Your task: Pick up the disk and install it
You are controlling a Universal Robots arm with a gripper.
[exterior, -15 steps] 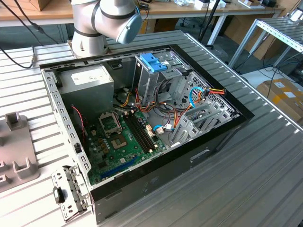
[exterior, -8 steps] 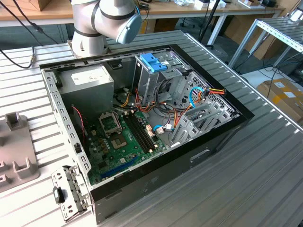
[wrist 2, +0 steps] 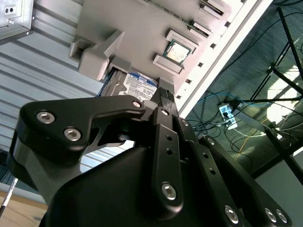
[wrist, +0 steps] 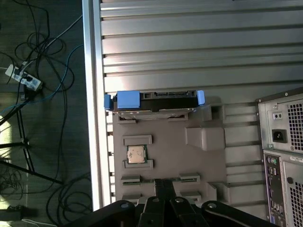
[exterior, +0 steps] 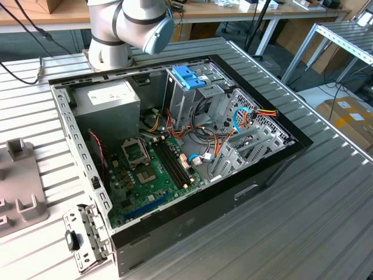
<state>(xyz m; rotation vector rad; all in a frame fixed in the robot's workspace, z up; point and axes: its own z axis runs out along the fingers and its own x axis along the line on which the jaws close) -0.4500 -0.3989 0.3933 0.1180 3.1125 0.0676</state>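
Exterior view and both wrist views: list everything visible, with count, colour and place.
disk: one, silver in a blue carrier, standing on edge at one end of the holder tray
holder tray: one, grey, on the table beside the computer case's back
processor chip: one, silver and green, in a pocket of the tray
computer case: one, black, open, mid-table
motherboard: one, green, on the case floor
power supply: one, grey, in a case corner
blue bracket: one, atop the drive cage
table: one, ribbed grey metal
cardboard box: one, brown, on the floor at the exterior view's right
power strip: one, white, on the floor among cables
arm: one, grey with a blue cap, behind the case
gripper: one, black, shut, empty, over the tray, apart from the disk
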